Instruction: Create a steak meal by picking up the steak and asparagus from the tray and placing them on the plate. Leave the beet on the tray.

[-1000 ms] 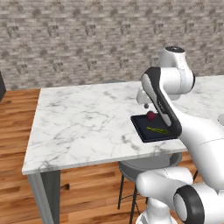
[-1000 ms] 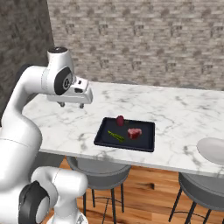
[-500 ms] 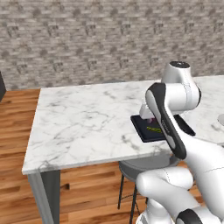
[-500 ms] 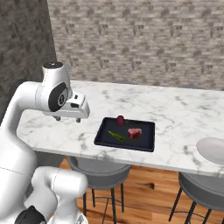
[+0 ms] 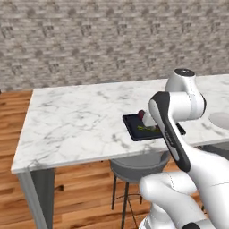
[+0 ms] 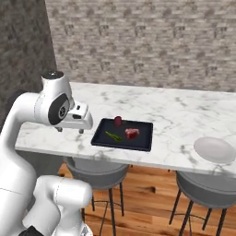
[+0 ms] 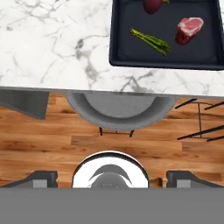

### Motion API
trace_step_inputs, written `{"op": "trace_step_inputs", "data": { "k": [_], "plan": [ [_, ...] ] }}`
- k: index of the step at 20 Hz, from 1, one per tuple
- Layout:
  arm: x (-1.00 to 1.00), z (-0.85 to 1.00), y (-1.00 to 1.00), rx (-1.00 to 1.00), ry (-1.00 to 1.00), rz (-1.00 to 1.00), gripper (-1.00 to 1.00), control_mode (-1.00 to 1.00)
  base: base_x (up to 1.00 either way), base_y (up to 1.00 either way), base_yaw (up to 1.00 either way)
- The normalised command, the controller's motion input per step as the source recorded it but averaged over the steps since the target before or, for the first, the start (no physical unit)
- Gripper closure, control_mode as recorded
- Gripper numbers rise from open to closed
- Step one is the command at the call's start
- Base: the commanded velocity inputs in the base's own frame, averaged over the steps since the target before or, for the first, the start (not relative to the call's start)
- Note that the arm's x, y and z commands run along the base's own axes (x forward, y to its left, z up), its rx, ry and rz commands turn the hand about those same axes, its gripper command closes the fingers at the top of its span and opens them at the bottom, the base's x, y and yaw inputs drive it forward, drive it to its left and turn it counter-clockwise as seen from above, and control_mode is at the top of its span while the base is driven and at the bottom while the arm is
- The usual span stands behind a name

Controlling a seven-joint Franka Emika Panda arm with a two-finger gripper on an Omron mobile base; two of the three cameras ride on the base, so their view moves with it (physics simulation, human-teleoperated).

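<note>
The steak (image 6: 132, 133) lies on the black tray (image 6: 143, 144) near the front edge of the marble tabletop (image 6: 175, 115), toward the tray's right side in the right base view, with the asparagus (image 6: 113, 136) at the tray's left and the dark maroon beet (image 6: 118, 121) behind and between them, all three apart from one another. The round plate (image 6: 214, 150) sits bare well to the right of the tray on the same tabletop. The gripper (image 6: 69, 131) hangs over the floor, short of the tabletop's front edge, holding nothing; since half a second ago the arm has swung lower and closer to the tray, while steak, asparagus and beet lie as they did. In the hand view the tray (image 7: 131, 57) fills the upper right, with the steak (image 7: 189, 29), asparagus (image 7: 151, 41) and beet (image 7: 152, 5) on it, and a grey stool (image 7: 118, 111) below the tabletop's edge over the wooden floor (image 7: 52, 140). The two dark fingers (image 7: 41, 178) show at the bottom corners, spread wide apart. In the left base view the arm hides part of the tray (image 5: 132, 126).
</note>
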Motion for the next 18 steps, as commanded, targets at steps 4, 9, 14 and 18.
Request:
{"op": "trace_step_inputs", "data": {
  "k": [4, 9, 14, 18],
  "plan": [
    [0.00, 0.00, 0.00, 0.00, 0.00, 0.00, -1.00, 1.00, -0.10, -0.72, -0.05],
    [0.00, 0.00, 0.00, 0.00, 0.00, 0.00, -1.00, 1.00, -0.02, -0.75, -0.05],
    [0.00, 0.00, 0.00, 0.00, 0.00, 0.00, -1.00, 1.00, 0.00, -0.72, -0.01],
    [0.00, 0.00, 0.00, 0.00, 0.00, 0.00, -1.00, 1.00, 0.00, -0.57, 0.00]
  ]
}}
